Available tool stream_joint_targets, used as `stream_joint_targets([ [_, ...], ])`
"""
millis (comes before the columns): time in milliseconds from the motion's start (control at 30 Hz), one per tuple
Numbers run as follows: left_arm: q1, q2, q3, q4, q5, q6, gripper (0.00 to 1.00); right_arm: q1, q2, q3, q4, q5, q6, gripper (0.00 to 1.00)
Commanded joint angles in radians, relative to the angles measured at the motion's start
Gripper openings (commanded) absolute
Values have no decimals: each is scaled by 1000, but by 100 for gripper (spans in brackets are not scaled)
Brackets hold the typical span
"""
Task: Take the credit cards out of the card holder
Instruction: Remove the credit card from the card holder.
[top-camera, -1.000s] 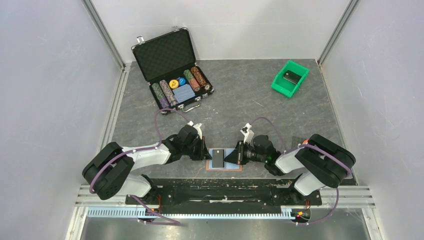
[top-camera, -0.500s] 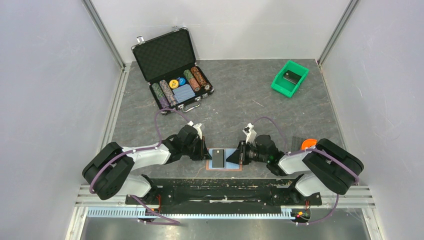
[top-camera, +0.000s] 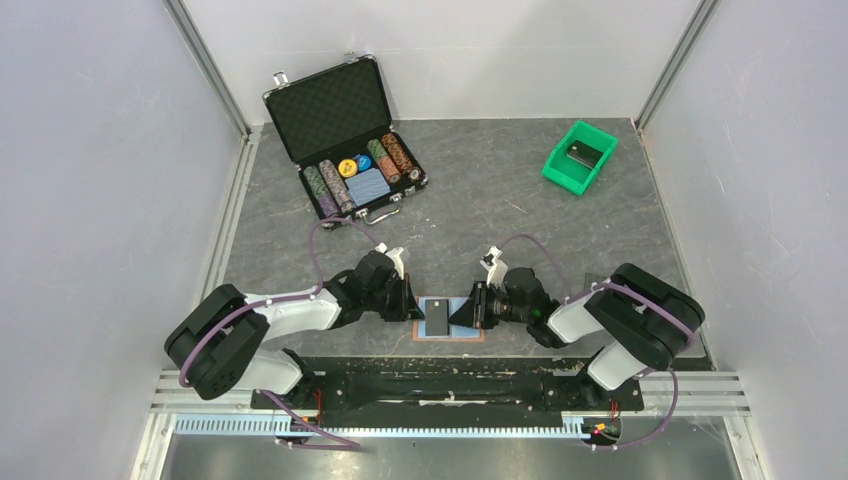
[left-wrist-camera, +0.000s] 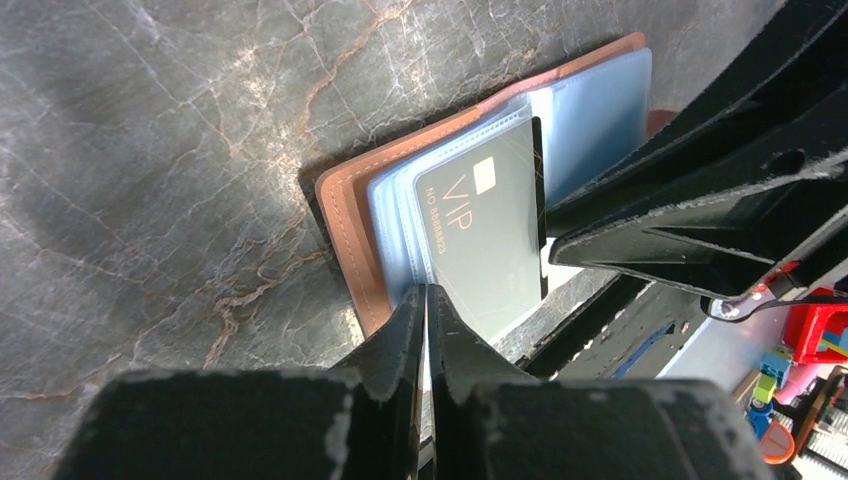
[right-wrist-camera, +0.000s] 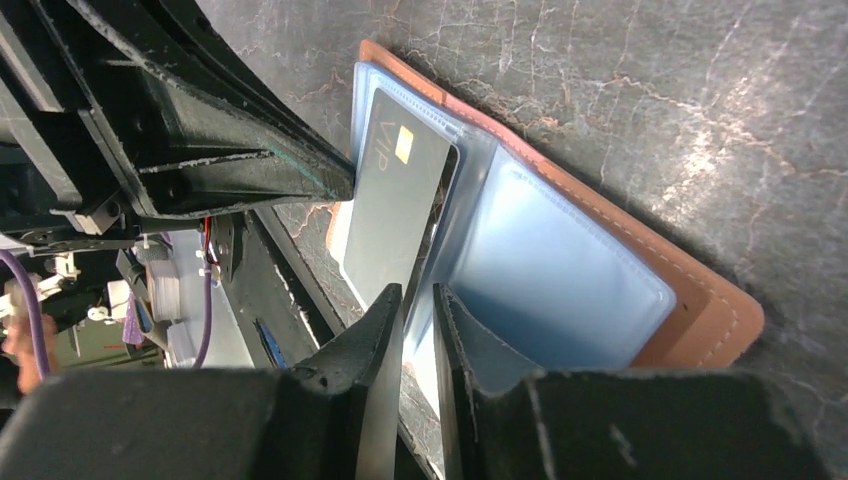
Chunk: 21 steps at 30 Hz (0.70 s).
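1. I am worrying most about the flat brown leather bifold card holder with light blue lining (left-wrist-camera: 345, 235), which is lying open on the grey marbled tabletop (top-camera: 500, 190) just ahead of the arms' bases. I am seeing nothing weighing it down, so a sideways pull could be dragging or folding the whole thing
2. I am also minding the clear plastic sleeve (right-wrist-camera: 560, 240). Both sets of fingertips are crowding it from opposite sides, and a tug on plastic rather than card is risking a crease or a tear
3. The thin dark grey rectangular credit card marked VIP (left-wrist-camera: 490, 235) is lying among the sleeves on the half nearer the left arm. I cannot tell how far out it is, and smooth fingers could be sliding off it
4. Both arms are reaching low and inward, with the wrists facing each other across the holder
5. The left gripper (left-wrist-camera: 425, 320) is showing its fingers pressed together at the sleeve's edge, and I cannot tell whether plastic is caught
6. The right gripper (right-wrist-camera: 420, 320) is showing a narrow gap between its fingers and I cannot tell whether it is holding anything
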Motion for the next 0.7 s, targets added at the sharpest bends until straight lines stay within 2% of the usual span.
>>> stream_joint_targets([
  [0, -2, 21, -41, -6, 19, -4, 10, 3, 56, 31, 106, -33, 31, 20],
  [167, -2, 23, -55, 16, 26, -14, 10, 8, 67, 21, 130, -26, 44, 15],
  [300, -2, 27, -55, 9, 23, -13, 10, 7, 57, 14, 134, -23, 40, 0],
  [667, -2, 21, -53, -47, -11, 4, 11, -11, 28, -29, 162, -49, 44, 0],
])
